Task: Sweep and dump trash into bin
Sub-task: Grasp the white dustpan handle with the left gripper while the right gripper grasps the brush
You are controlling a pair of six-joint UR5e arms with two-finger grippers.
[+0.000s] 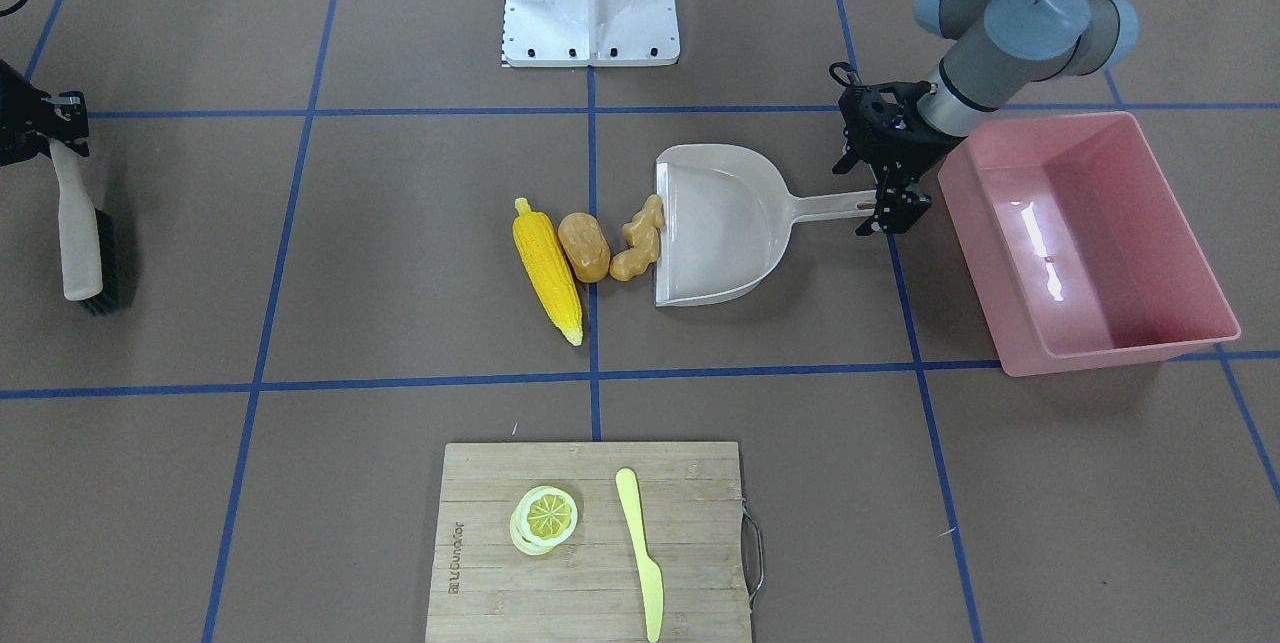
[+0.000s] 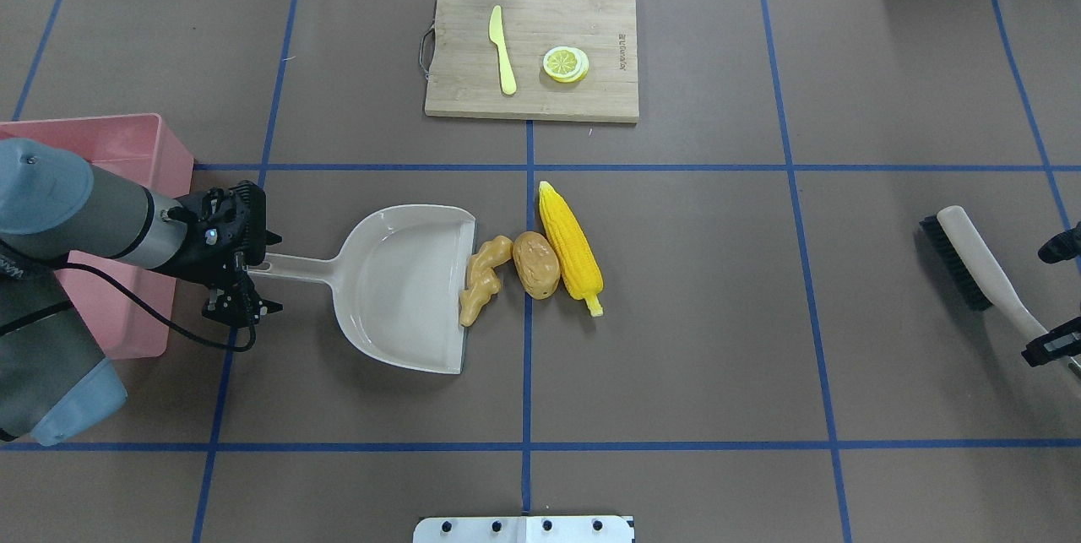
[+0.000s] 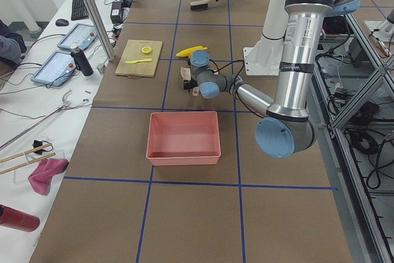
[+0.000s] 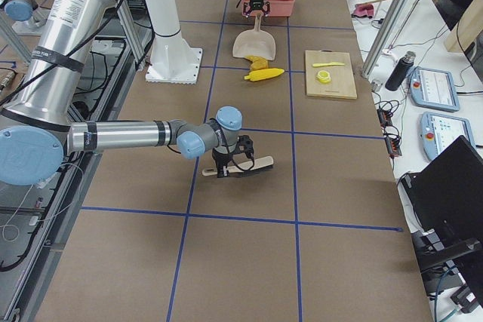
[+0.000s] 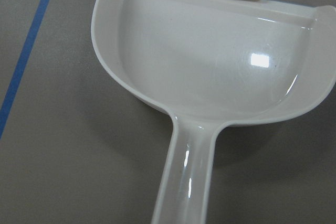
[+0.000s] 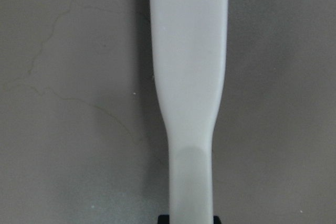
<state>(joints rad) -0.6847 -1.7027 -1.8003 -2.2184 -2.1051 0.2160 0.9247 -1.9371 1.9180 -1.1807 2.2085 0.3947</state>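
Trash not yet swept: corn cob [image 1: 547,273], potato [image 1: 584,246] and ginger root [image 1: 640,238] in a tight row on the table [image 1: 400,223], right at the mouth of the beige dustpan [image 1: 715,223]. Ginger root touching the lip, corn cob farthest out. Nothing visible inside the pan, nor inside the pink bin [image 1: 1100,348] just beyond the handle end, on the robot's left.

Open, by the look of it, above the end of the dustpan handle: left end effector [image 1: 888,206], pan lip down on the table. Closed around the handle of the brush [image 1: 85,243]: right end effector [image 1: 62,128], well apart from the pile, out at the robot's right.

Reads as the setup before the first sweep. Calls next for carrying the brush across to the far side of the corn cob and drawing all three toward the pan, with the pan braced by the left arm. Rounded shapes, so probably prone to rolling aside.

Brown matte covering with a blue tape grid. Wooden cutting board [image 1: 480,483] with lemon slice [image 1: 546,515] and plastic knife [image 1: 640,563], apart from the work. Off the edge, a side desk with tablets [image 3: 52,69], a bottle [image 3: 80,60] and an aluminium post [image 3: 92,10].
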